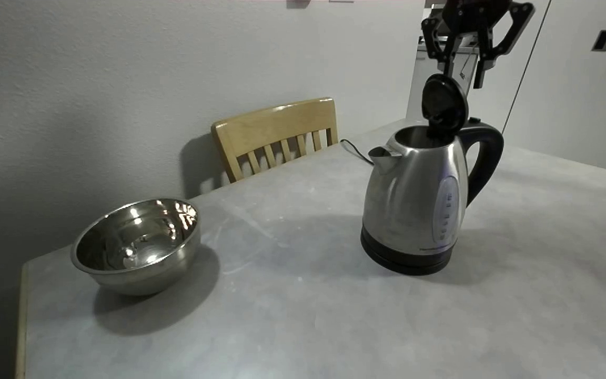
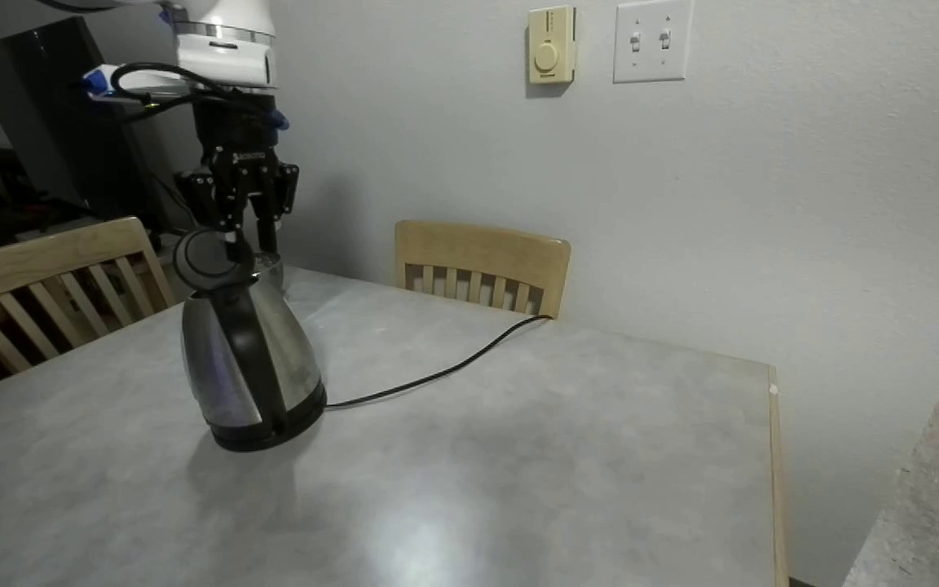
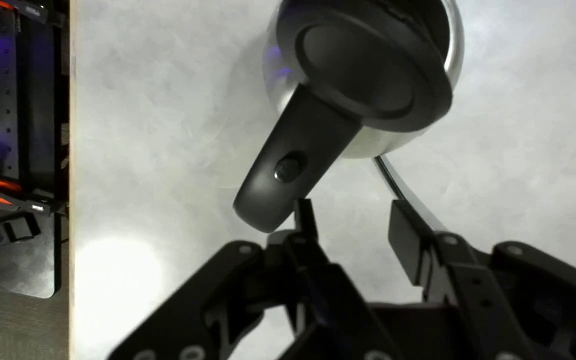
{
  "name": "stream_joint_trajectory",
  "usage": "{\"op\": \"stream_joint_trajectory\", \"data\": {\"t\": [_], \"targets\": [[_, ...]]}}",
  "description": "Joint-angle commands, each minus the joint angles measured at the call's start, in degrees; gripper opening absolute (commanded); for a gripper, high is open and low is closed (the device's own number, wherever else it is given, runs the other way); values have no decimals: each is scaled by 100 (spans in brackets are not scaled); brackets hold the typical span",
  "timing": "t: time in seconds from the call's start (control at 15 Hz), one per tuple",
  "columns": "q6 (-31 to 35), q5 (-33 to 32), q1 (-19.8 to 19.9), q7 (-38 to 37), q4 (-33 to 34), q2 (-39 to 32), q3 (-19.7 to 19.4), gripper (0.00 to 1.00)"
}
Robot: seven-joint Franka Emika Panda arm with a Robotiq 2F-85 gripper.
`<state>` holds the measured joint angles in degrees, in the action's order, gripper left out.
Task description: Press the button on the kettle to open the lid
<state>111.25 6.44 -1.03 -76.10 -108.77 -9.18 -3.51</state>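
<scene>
One round black lid point(image 1: 444, 102) stands raised on the brushed-steel kettle point(image 1: 408, 195). Wrist view: gripper point(image 3: 351, 210) fingers apart at six o'clock, room between; table edge point(image 3: 72, 175) at nine.

In an exterior view we look slightly down across the table point(image 1: 292, 326), seeing the kettle point(image 1: 408, 197) side-on. In an exterior view we face the kettle's handle point(image 2: 249, 342) and the wall point(image 2: 722, 204). Both exterior views share table, kettle and wall. In the wrist view we look steeply down past the gripper point(image 3: 351, 212), closest to the kettle.
</scene>
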Motion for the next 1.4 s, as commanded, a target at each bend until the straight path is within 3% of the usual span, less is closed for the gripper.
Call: {"op": "stream_joint_trajectory", "data": {"t": [0.0, 0.2, 0.27, 0.87, 0.93, 1.33], "targets": [[247, 411, 146, 712, -92, 41, 41, 75], [141, 790, 212, 1374, 35, 31, 41, 97], [57, 898, 231, 1593, 110, 22, 40, 99], [-900, 1699, 329, 2627, 1021, -216, 40, 100], [-534, 1413, 212, 2323, 707, -39, 17, 100], [-738, 1548, 233, 2438, 853, -83, 15, 100]]}}
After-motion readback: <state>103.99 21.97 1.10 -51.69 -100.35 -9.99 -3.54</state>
